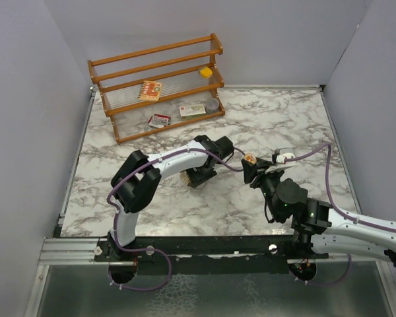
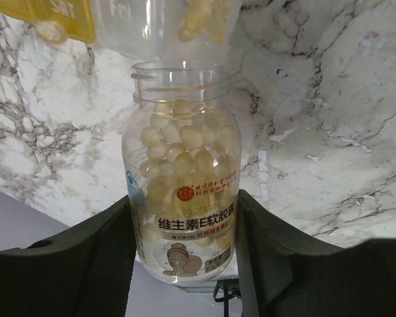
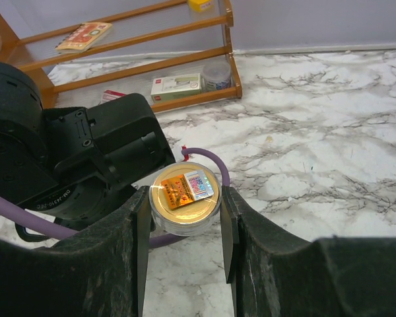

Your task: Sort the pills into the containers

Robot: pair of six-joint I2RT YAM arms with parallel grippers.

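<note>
Dozens of pale yellow pills (image 2: 185, 155) fill a clear, uncapped bottle (image 2: 181, 218) with a printed label. My left fingers (image 2: 109, 254) are clamped on its lower sides, near the middle of the counter (image 1: 284, 119). The bottle's open mouth points at a pill organiser (image 2: 79, 20) just beyond it. It has a yellow cell and a clear one, and a few pills lie inside.

Just to the right, my right fingers (image 3: 105, 264) are closed on a small round jar (image 3: 185, 193), one on each side. It has a gold top with an orange sticker, and it is held above the counter. The left arm's wrist sits just beside it.

The yellow box (image 1: 205, 71) is well apart, on an upper shelf of the wooden rack (image 1: 158, 66) at the back. The lower shelves hold card packets (image 1: 192, 110) and a grey tin (image 1: 212, 104).
</note>
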